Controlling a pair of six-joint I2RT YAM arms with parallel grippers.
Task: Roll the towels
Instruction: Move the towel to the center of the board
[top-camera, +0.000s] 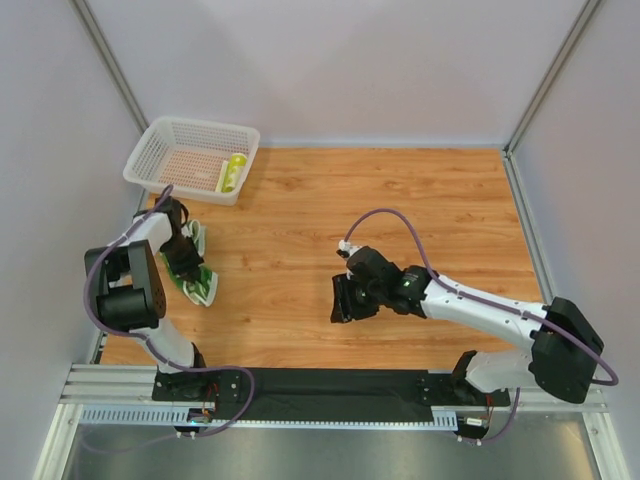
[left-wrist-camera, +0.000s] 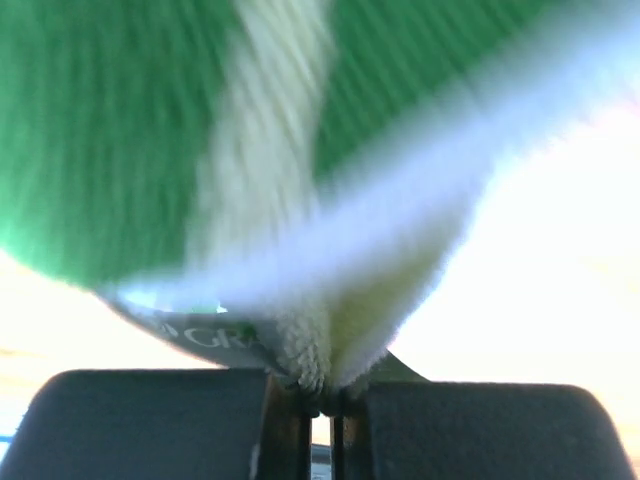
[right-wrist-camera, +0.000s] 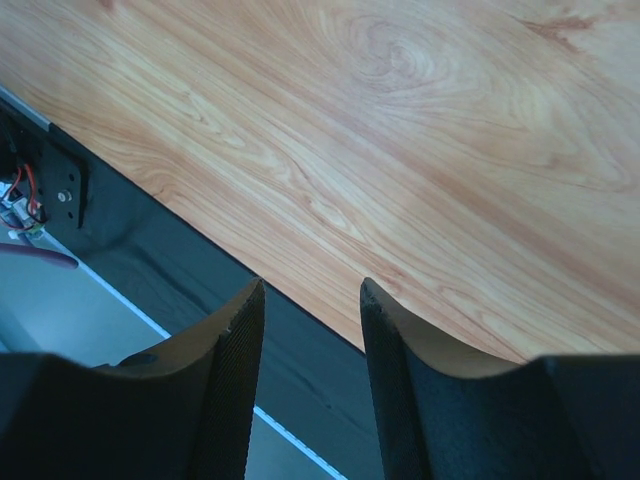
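A cream towel with green pattern lies at the table's left side, showing on both sides of my left gripper. In the left wrist view this towel fills the picture, blurred, and a fold of it is pinched between the shut left gripper. A rolled yellow-green towel lies inside the white mesh basket. My right gripper hovers over the middle of the table; in its wrist view the right gripper stands open with nothing between its fingers.
The basket stands at the far left corner against the wall. Grey walls close off the table at the back and both sides. A black strip and metal rail run along the near edge under the right gripper.
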